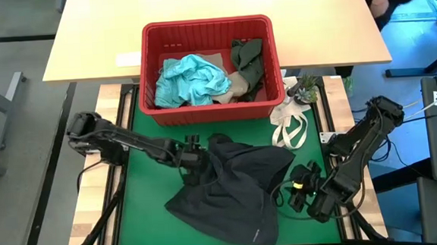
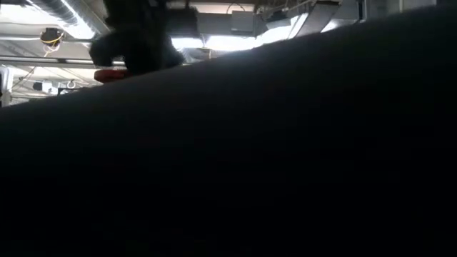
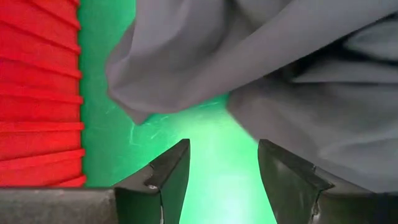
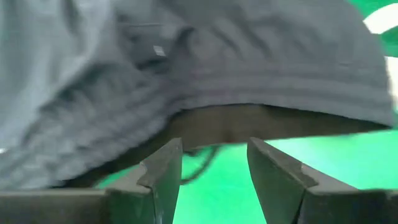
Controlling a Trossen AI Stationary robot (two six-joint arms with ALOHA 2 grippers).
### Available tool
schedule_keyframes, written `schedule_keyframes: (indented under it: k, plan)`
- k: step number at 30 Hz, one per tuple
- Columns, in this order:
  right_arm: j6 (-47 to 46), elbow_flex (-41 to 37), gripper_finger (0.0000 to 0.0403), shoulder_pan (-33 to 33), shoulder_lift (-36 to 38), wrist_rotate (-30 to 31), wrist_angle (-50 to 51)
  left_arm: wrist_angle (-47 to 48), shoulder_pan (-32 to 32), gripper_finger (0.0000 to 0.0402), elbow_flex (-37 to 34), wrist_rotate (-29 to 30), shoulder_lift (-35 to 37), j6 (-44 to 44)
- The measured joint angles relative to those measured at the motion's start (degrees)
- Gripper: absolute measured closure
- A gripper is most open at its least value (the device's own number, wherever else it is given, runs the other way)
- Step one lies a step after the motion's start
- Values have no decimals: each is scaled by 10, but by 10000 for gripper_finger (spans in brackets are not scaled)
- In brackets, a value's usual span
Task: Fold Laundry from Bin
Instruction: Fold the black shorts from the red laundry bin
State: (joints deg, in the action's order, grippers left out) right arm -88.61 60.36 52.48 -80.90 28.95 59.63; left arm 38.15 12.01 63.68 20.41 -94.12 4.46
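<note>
Black garment [image 1: 234,186] blocks low view | white bag [image 1: 291,126] beside bin [image 1: 211,108]

One camera looks straight down on my whole worktop [image 1: 198,40]. The low one, level with it, is nearly blocked by dark cloth [image 2: 271,164] pressed close. Both my wrist cameras sit close over that same dark garment on the green mat [image 3: 211,162].
</note>
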Motion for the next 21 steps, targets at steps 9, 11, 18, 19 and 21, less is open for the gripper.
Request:
schedule_keyframes:
  k: [9, 11, 18, 19, 21]
  plan:
    - [-38, 0, 221, -20, -30, -8, 90, -31, -55, 219, 0, 7, -46, -60]
    - [-19, 0, 221, -34, -43, -16, 92, -44, -63, 219, 0, 16, -46, -76]
    - [51, 0, 221, -92, -72, -31, 94, -89, -91, 219, 0, 13, -52, -109]
    - [57, -1, 221, -102, -72, -31, 94, -92, -94, 219, 0, 12, -53, -113]
    - [69, -5, 221, -118, -72, -37, 93, -106, -100, 219, 0, 11, -55, -124]
